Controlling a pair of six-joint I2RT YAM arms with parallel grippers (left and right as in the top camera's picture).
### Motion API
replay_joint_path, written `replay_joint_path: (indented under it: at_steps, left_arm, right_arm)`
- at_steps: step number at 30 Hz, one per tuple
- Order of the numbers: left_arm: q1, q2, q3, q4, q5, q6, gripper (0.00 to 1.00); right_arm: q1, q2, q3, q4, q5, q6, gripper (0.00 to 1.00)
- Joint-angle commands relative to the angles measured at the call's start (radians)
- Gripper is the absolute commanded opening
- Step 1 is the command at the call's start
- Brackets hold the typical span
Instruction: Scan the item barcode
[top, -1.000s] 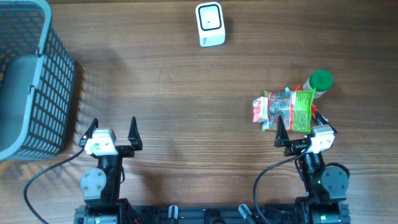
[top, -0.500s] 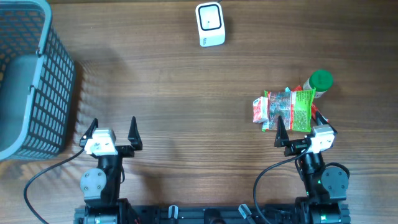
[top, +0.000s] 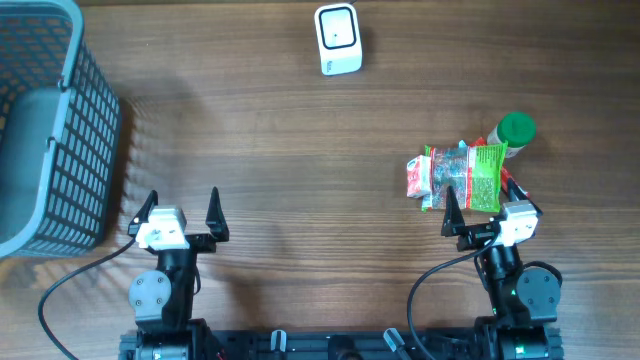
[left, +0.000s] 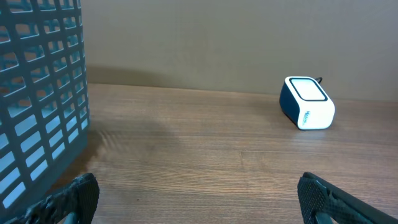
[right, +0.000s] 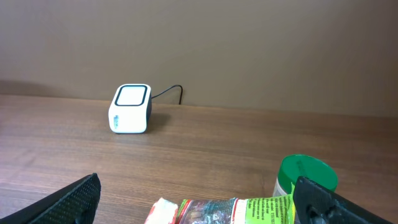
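Lying right of centre on the wooden table (top: 300, 180) was a red-and-green snack packet (top: 458, 178), green-capped bottle (top: 515, 131) just beside, right gripper (top: 480, 205) at its near edge, claw wide and empty, white barcode scanner (top: 337, 39) well apart, left gripper (top: 182, 200) likewise wide, grey basket (top: 50, 150) far left.

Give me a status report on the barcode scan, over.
Open and empty: left gripper, right gripper. Not picked up: snack packet, lying just ahead of right gripper. Nothing between it and scanner.
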Motion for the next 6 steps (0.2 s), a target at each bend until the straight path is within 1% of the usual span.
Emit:
replay_joint_path:
  at_steps: [1,6]
  left_arm:
    - [-0.006,-0.010,0.000,-0.008,0.023,0.018,1.00]
    - [-0.006,-0.010,-0.001,-0.008,0.023,0.018,1.00]
  right_arm:
    - [-0.006,-0.010,-0.001,0.005,-0.015,-0.012,1.00]
    - [-0.006,-0.010,-0.001,0.005,-0.015,-0.012,1.00]
